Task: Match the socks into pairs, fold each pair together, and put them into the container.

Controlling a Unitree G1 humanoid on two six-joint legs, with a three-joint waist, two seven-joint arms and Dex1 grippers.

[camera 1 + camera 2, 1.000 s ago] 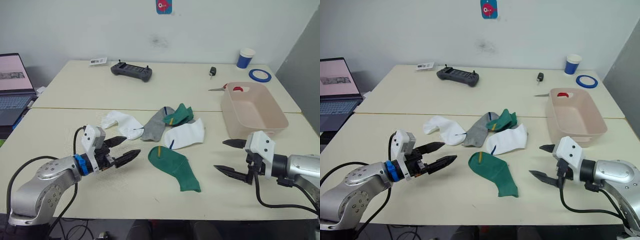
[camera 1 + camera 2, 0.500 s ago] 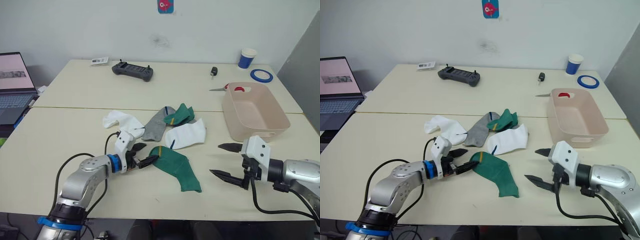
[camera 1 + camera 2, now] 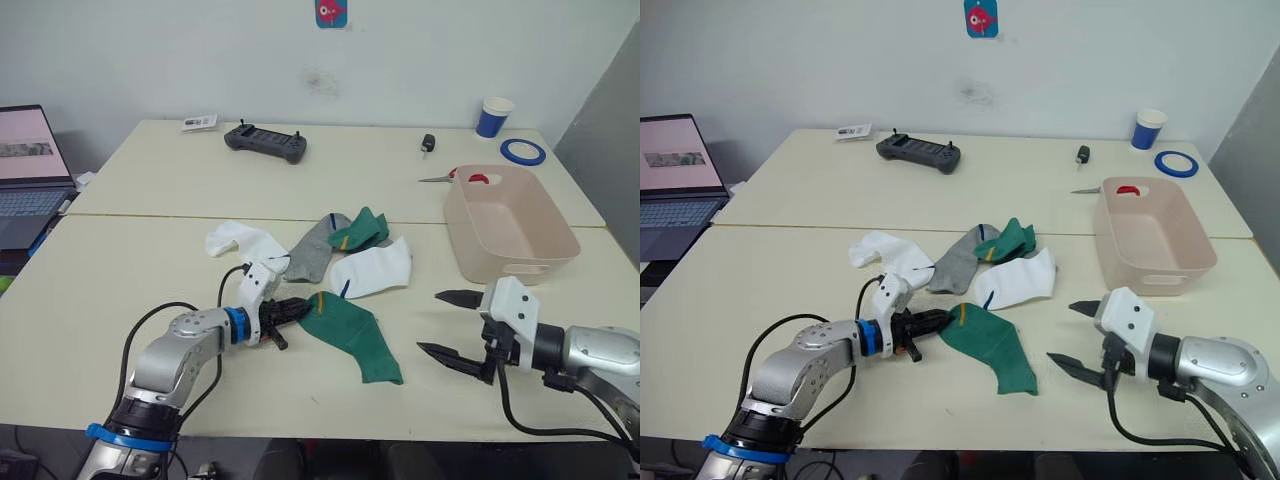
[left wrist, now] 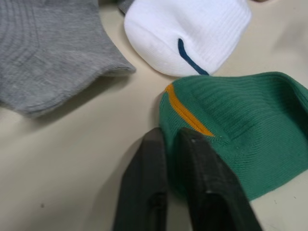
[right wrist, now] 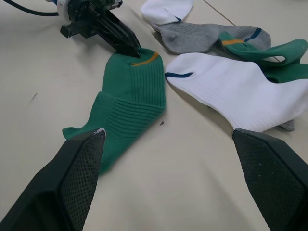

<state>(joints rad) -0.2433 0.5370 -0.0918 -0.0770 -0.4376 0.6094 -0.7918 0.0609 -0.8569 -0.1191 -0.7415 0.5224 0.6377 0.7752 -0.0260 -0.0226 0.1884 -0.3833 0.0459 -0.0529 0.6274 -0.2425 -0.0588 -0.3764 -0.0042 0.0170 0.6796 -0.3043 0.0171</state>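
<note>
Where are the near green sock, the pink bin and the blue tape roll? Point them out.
near green sock (image 3: pixel 352 335), left eye view, middle of its body
pink bin (image 3: pixel 560 228), left eye view, right rim
blue tape roll (image 3: pixel 520 151), left eye view, the ring's edge

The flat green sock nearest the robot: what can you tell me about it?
The green sock is a short, ribbed-knit ankle sock, dark green with a small orange mark at its toe. It lies flat on the table, toe toward the robot's left, cuff pointing to the near edge. The left gripper is shut on its toe. It lies apart from the white sock just behind it. The open right gripper is off to its right, not touching.
</note>
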